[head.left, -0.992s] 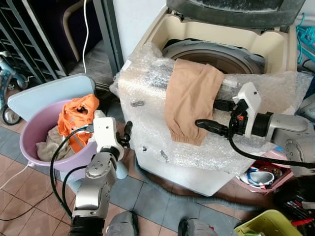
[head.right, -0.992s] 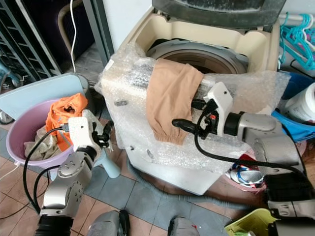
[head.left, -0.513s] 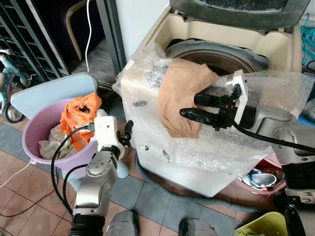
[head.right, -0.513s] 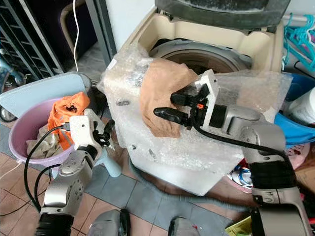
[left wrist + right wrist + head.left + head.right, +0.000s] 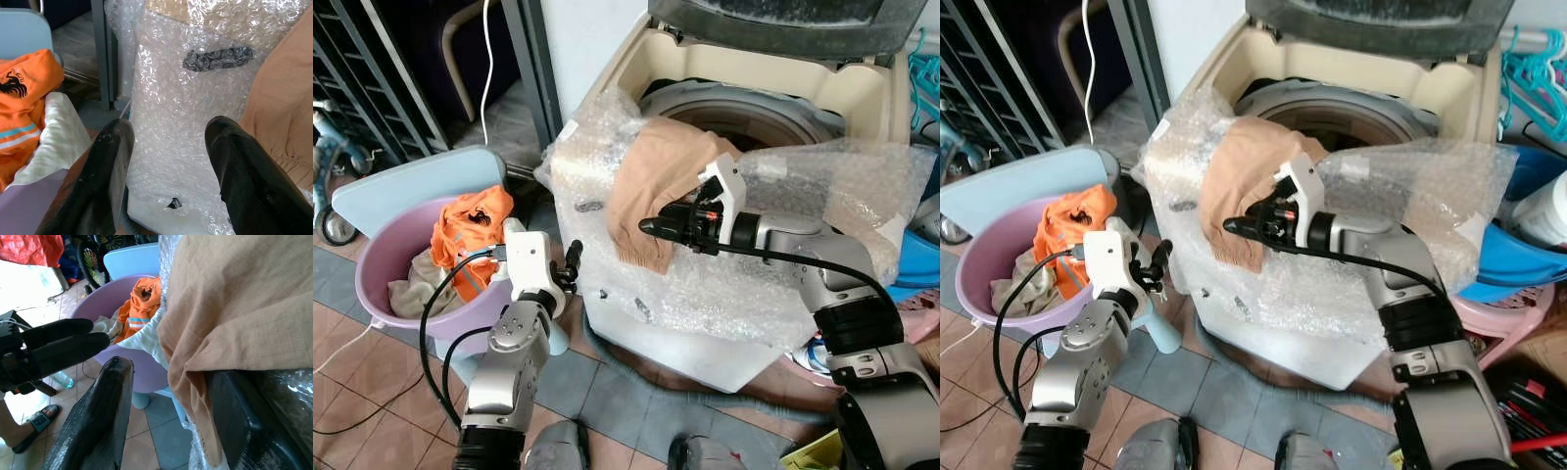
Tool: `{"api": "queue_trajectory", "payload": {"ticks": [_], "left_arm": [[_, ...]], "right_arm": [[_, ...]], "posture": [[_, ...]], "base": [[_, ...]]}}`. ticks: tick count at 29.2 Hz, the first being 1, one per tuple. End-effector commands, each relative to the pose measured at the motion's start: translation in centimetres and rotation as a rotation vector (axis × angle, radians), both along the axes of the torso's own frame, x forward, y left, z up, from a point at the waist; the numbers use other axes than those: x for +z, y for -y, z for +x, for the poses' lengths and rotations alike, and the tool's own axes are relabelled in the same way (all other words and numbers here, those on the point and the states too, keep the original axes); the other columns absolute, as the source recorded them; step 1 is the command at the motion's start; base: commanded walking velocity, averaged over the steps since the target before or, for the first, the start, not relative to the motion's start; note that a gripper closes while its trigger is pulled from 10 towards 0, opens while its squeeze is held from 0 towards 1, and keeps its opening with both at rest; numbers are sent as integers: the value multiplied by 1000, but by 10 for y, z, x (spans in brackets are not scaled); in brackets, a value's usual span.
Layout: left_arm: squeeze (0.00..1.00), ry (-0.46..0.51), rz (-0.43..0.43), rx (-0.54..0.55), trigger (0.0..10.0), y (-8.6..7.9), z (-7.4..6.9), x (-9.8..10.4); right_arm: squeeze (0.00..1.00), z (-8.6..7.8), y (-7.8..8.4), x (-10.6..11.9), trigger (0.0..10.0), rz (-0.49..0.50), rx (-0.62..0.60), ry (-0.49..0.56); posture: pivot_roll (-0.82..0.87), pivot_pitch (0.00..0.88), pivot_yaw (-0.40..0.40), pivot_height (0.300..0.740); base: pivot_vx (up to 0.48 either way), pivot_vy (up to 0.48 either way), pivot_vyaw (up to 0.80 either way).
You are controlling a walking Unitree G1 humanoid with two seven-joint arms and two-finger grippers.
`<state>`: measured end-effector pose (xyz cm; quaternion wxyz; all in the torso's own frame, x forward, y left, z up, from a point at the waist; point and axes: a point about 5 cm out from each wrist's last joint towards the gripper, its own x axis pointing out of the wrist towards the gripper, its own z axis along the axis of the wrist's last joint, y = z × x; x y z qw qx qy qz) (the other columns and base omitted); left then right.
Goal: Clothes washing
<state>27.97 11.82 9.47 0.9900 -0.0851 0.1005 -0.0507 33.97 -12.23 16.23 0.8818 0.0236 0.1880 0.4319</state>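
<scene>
A tan garment hangs over the front rim of the open top-loading washing machine, whose front is wrapped in bubble wrap. My right gripper reaches leftward across the washer's front, open. In the right wrist view the tan garment's lower edge hangs between the fingers, close to one of them. My left gripper is open and holds nothing. It sits low between the washer and a purple basin holding an orange garment and pale cloth.
A light blue seat stands behind the basin. A pink basket, a blue tub and hangers crowd the right side. A metal rack and a small bicycle stand at left. A person's sandalled foot stands on the tiled floor.
My right gripper has swung left across the washer's front, and the tan garment has bunched and shifted left with it. The left arm has stayed in place.
</scene>
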Motion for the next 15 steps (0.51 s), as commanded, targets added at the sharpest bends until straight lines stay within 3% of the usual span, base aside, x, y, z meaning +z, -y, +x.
{"api": "queue_trajectory", "payload": {"ticks": [1, 6, 9, 15], "left_arm": [[0, -24, -15, 12, 10000, 3, -1, -5], [0, -32, -16, 16, 10000, 3, 0, -6], [0, -33, -17, 17, 10000, 3, 0, -6], [0, -30, -18, 13, 10000, 4, 2, -6]], "right_arm": [[0, 7, 6, -4, 0, -45, -106, -6], [0, 14, 11, -1, 0, 19, -217, 14], [0, 21, 14, 9, 0, 149, -305, 19], [0, 33, 15, 32, 0, 351, -368, 39]], "posture": [[-40, 70, 31, 740], [-43, 79, 30, 740], [-48, 75, 31, 740], [-49, 68, 34, 740]], "base": [[0, 0, 0], [0, 0, 0], [0, 0, 0], [0, 0, 0]]}}
